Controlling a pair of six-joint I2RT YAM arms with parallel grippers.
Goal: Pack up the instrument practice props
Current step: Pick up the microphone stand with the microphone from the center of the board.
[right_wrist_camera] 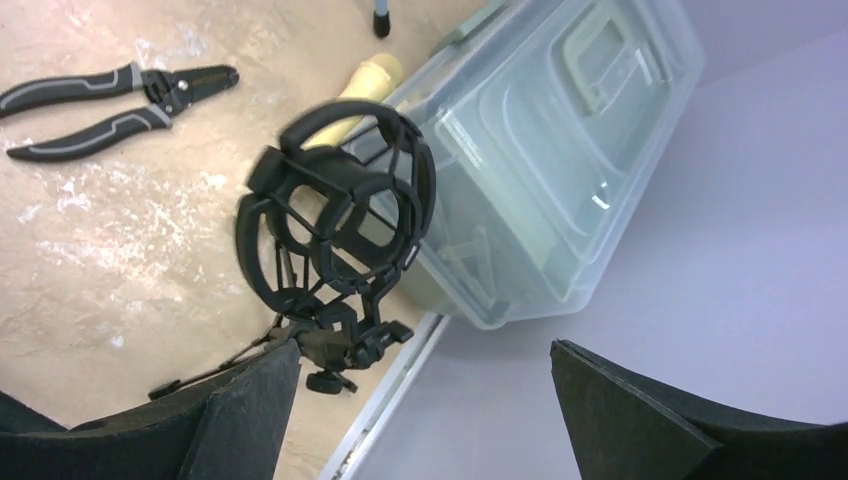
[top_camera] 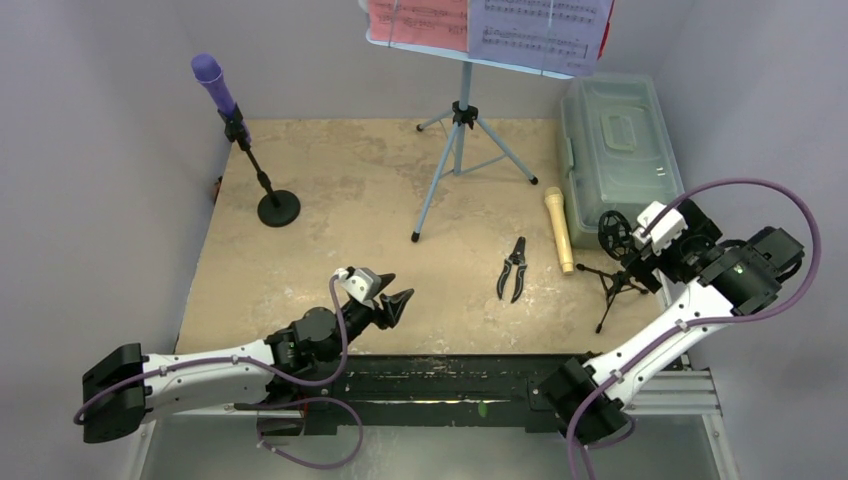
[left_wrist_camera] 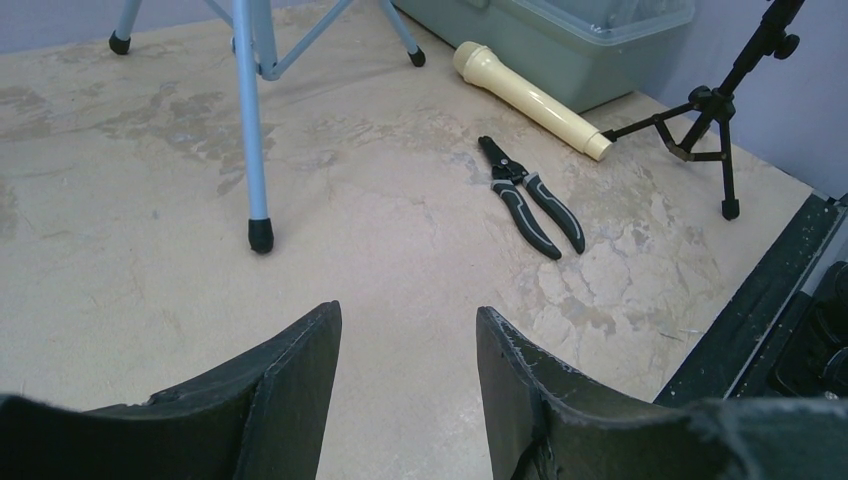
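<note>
Clock directions run from the table's (top_camera: 340, 200) centre in the top view.

- The blue music stand (top_camera: 460, 130) is upright at 12, all three feet on the table. A red page (top_camera: 415, 20) and a purple page (top_camera: 540, 25) lie on its desk.
- The box (top_camera: 615, 140) is at 2, lid shut.
- The purple mic (top_camera: 212, 82) is at 10, clipped to a tilted pole on a round base (top_camera: 278, 208).
- The black tripod (top_camera: 615, 280) stands at 4, just in front of the box. Its ring-shaped mount (right_wrist_camera: 335, 225) is on top.
- The cream mic (top_camera: 558, 228) lies flat at 3, between box and pliers, beside the tripod.
- The pliers (top_camera: 514, 268) lie at 4, handles toward the near edge.
- The right gripper (right_wrist_camera: 425, 350) is at 4, jaws spread wide and holding nothing. One finger (right_wrist_camera: 250, 410) is just beside the tripod's mount, which is not between the jaws.
- The left gripper (left_wrist_camera: 405, 320) is at 6 above bare table, about half open and empty.
</note>
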